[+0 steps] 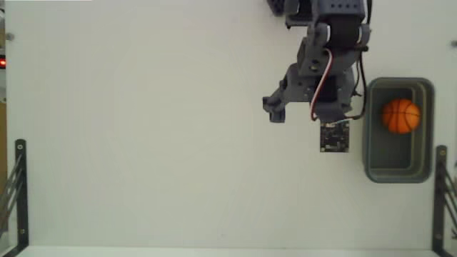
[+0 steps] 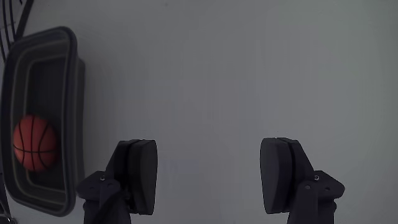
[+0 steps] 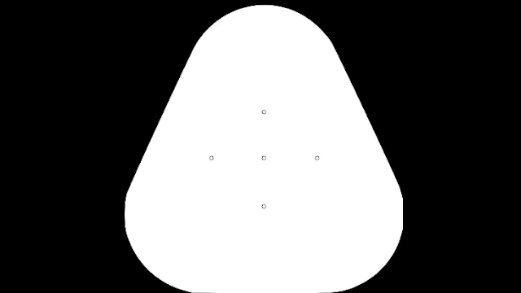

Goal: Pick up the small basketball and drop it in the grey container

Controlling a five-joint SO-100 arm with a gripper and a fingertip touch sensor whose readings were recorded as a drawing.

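Tabletop (image 1: 143, 143): wide open and bare across the left and middle of the fixed view.
Gripper (image 2: 208, 180): jaws spread, only bare surface between them.
Grey container (image 1: 371, 153): walls block the right side; basketball (image 1: 400, 116) fills its upper end.
Metal brackets (image 1: 20, 185): guard both lower edges.

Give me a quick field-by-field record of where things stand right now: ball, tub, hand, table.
ball: orange basketball lying inside the tub, toward its upper end in the fixed view
tub: grey tub at the right side of the table, upright
hand: hand open, empty, over bare table beside the tub
contact: hand touches neither ball nor tub
table: white tabletop, black metal racks at the lower corners
task state: ball already in the tub
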